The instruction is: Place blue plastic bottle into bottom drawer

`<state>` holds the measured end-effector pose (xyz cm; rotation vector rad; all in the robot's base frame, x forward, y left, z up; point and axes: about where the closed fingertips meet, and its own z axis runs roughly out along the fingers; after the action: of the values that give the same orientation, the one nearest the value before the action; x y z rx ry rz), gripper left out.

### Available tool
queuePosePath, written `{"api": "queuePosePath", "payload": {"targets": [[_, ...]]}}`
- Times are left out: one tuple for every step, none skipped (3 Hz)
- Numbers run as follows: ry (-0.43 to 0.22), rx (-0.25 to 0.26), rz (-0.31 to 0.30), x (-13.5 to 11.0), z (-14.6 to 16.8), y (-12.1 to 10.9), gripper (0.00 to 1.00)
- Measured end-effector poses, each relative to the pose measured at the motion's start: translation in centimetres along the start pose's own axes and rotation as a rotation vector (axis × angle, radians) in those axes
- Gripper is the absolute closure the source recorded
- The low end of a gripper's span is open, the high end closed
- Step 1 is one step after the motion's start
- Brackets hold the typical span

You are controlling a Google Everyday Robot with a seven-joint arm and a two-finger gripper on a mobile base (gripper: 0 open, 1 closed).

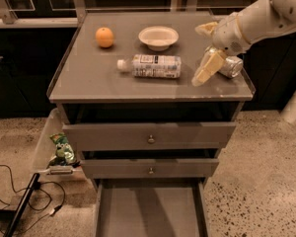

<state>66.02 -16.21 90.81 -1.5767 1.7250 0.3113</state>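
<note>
The blue plastic bottle (155, 65) lies on its side in the middle of the cabinet top, white cap pointing left. The bottom drawer (148, 211) is pulled out at the foot of the cabinet and its grey floor is bare. My gripper (200, 55) hangs over the right part of the top, just right of the bottle and apart from it. Its cream fingers (207, 67) are spread open with nothing between them. A silver drink can (231, 66) lies right behind the lower finger.
An orange (104, 37) and a white bowl (158, 36) sit at the back of the cabinet top (89, 83). The two upper drawers with round knobs (151, 139) are slightly out. A bin with a green packet (62, 149) stands left of the cabinet, with cables (19, 201) on the floor.
</note>
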Motion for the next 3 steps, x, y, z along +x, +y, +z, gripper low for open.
{"api": "queuePosePath", "payload": {"targets": [[-0.127, -0.048, 0.035, 0.0, 1.8, -1.4, 0.00], [-0.183, -0.100, 0.043, -1.1, 3.1, -2.0, 0.00], [-0.179, -0.132, 0.040, -2.0, 4.2, -2.2, 0.00]]}}
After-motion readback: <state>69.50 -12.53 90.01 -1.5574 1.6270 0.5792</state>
